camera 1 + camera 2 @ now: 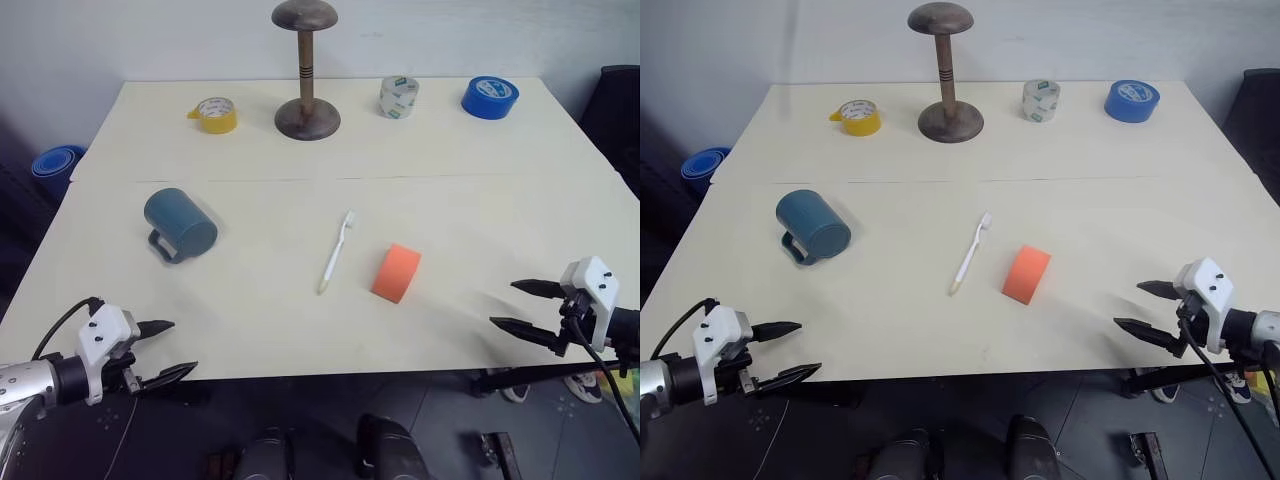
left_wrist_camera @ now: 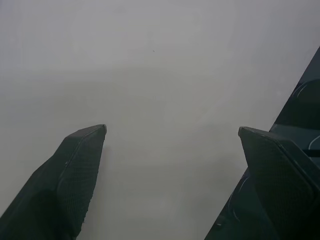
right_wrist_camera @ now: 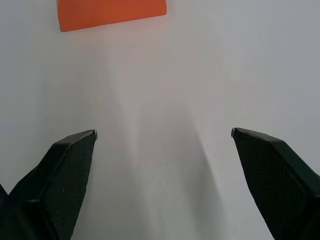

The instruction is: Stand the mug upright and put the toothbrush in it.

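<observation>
lying on its side left of centre on surface, mug points mouth near-right, handle near-left; left hand nearer, fingers wide, empty, at near-left edge. toothbrush lies centre, long axis near-to-far; right hand wide, empty, near-right, right of orange block.

Teal mug, white toothbrush, orange block, cream table.
</observation>
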Controlling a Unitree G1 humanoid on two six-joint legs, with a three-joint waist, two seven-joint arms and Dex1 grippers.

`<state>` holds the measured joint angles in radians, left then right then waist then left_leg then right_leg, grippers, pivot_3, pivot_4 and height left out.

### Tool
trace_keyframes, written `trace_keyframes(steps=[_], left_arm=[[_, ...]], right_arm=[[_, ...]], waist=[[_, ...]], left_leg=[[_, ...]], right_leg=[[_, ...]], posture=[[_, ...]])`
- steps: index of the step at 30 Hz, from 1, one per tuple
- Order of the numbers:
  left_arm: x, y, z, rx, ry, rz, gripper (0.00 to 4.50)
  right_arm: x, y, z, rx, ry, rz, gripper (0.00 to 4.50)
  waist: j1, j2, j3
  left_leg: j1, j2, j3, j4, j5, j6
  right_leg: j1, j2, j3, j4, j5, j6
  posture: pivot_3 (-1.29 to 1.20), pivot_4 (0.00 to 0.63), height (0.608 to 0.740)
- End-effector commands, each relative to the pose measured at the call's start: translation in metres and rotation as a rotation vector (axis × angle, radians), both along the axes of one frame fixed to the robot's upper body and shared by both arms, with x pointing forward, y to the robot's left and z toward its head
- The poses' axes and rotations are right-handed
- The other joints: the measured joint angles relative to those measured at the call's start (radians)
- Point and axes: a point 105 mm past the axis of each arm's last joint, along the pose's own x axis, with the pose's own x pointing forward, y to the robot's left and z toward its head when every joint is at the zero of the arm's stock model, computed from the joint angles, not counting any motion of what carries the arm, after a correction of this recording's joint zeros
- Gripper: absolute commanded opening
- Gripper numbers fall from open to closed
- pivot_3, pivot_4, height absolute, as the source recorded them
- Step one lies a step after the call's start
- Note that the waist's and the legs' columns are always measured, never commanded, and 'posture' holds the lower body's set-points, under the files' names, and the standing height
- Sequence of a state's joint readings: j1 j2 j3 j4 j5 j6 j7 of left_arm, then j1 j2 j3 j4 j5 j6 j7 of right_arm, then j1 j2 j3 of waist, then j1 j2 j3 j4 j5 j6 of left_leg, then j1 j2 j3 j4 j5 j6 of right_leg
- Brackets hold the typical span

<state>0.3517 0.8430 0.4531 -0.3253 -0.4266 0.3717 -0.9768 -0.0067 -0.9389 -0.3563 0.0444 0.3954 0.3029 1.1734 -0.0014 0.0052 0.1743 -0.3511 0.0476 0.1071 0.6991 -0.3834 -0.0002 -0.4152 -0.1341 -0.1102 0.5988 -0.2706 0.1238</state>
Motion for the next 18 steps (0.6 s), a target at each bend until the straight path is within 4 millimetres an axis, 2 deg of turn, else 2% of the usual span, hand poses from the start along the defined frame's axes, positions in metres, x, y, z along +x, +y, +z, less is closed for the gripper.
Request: trace_keyframes(steps=[1,13,16,18], left_arm=[[-0.001,-0.003,0.005,-0.003,-0.018,-0.016,4.5],[0.002,-0.012,0.01,-0.073,-0.023,0.014,4.5],[0.0,-0.026,0.015,-0.129,-0.001,-0.043,4.5],[0.001,-0.042,0.019,-0.131,-0.006,-0.113,4.5]], right_arm=[[-0.001,-0.002,0.008,-0.022,-0.025,0.01,4.49],[0.001,-0.001,0.009,0.004,-0.019,-0.023,4.49],[0.001,0.003,0.014,0.062,-0.036,-0.079,4.49],[-0.003,0.014,0.018,0.152,-0.056,-0.146,4.49]], waist=[[0.0,0.0,0.0],[0.001,0.0,0.0],[0.001,0.0,0.0],[0.002,0.0,0.0]], left_leg=[[0.0,0.0,0.0,0.0,0.0,0.0],[0.0,0.0,0.0,0.0,0.0,0.0],[0.0,0.0,0.0,0.0,0.0,0.0],[0.0,0.0,0.0,0.0,0.0,0.0]], right_leg=[[0.0,0.0,0.0,0.0,0.0,0.0],[0.0,0.0,0.0,0.0,0.0,0.0],[0.0,0.0,0.0,0.0,0.0,0.0],[0.0,0.0,0.0,0.001,0.0,0.0]], posture=[[0.0,0.15,0.74],[0.0,0.15,0.74],[0.0,0.15,0.74],[0.0,0.15,0.74]])
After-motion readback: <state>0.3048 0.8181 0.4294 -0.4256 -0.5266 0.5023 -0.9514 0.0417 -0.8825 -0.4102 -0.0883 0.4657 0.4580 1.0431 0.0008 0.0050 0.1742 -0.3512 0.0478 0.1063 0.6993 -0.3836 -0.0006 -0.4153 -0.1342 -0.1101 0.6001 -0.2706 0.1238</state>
